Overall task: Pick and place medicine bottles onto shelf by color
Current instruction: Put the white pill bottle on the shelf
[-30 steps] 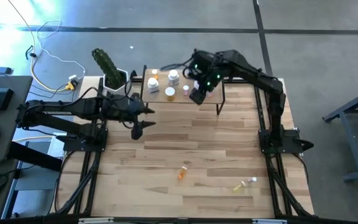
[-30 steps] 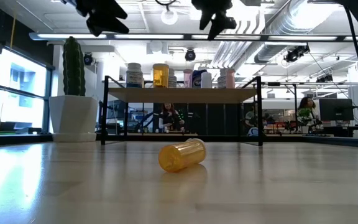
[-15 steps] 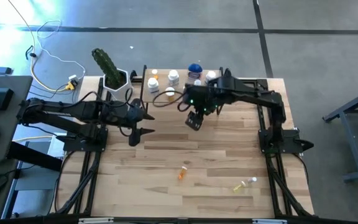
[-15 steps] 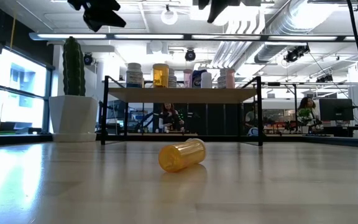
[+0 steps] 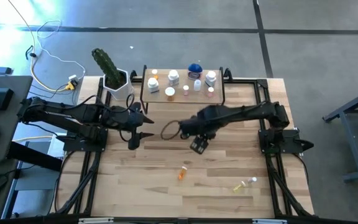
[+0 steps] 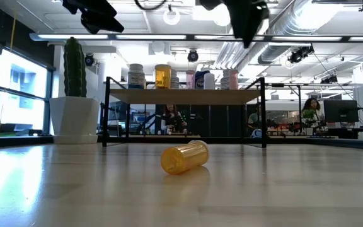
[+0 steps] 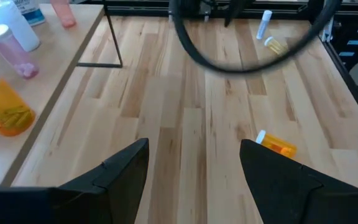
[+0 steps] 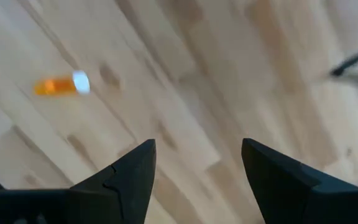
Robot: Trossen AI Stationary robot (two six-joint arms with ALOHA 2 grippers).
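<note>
Fingers on both my grippers stand apart and hold nothing: the right gripper (image 5: 199, 145) hangs at the centre of the high view, over bare table (image 5: 229, 202), and the left gripper (image 5: 133, 138) waits at centre left. Nearest the lower edge of that view, three medicine bottles still lie on their sides: an orange bottle (image 5: 183, 172) just below the right gripper, and a yellowish bottle (image 5: 244, 185) with its white cap and a pale bottle, further toward the lower right. The right wrist view shows the orange one (image 8: 61, 84) in its upper left, well off the line between the fingers, so as I judge it the main risk is closing beside it or nudging it; lying down, it looks likely to roll away across the boards. In the low view it (image 6: 184, 157) sits at frame centre with its length slanting away from the camera. Behind the grippers, at the top centre of the high view, the shelf (image 5: 155, 96) already carries a spread of white, orange, pink and blue bottles, and another placed carelessly there could topple a neighbour or land in the wrong colour group. A cactus (image 5: 105, 64) in a white pot stands at upper left beside the shelf. Labels show on some shelf bottles, but I cannot read any writing.
</note>
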